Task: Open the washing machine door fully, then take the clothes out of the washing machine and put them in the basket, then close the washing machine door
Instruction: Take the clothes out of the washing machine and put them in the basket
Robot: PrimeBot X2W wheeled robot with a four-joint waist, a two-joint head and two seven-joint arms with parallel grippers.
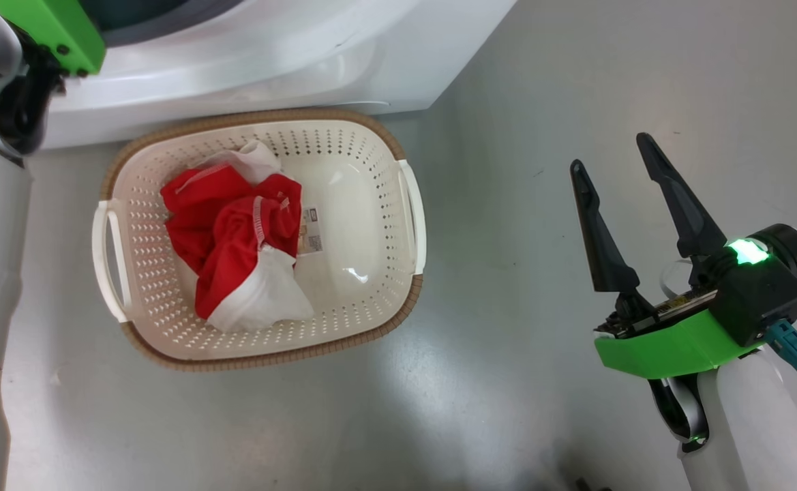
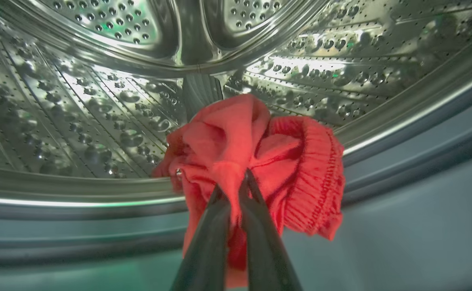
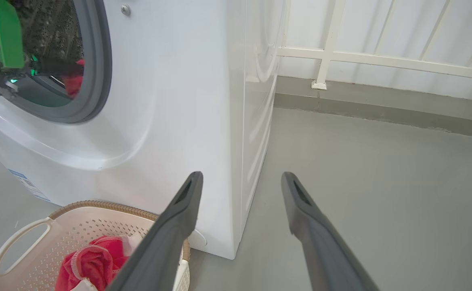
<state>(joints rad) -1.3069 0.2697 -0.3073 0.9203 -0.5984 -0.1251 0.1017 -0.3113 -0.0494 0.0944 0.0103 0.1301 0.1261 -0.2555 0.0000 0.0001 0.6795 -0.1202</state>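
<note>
Inside the washing machine's (image 1: 268, 61) steel drum (image 2: 98, 113), my left gripper (image 2: 236, 184) is shut on a bunched red garment (image 2: 292, 161) near the grey gasket. More red and white clothes (image 1: 234, 239) lie in the cream basket (image 1: 262, 354), which stands on the floor just in front of the machine. My right gripper (image 1: 611, 153) hangs open and holds nothing, over bare floor to the right of the basket. In the right wrist view the machine's (image 3: 179, 101) round opening shows my left arm's green wrist (image 3: 3, 36) reaching in. The washing machine door is out of view.
Grey floor (image 1: 541, 102) stretches to the right of the machine and basket. A white railing (image 3: 381, 60) and a low kerb run along the far side. The basket (image 3: 98, 205) sits close against the machine's front, with clothes (image 3: 90, 262) in it.
</note>
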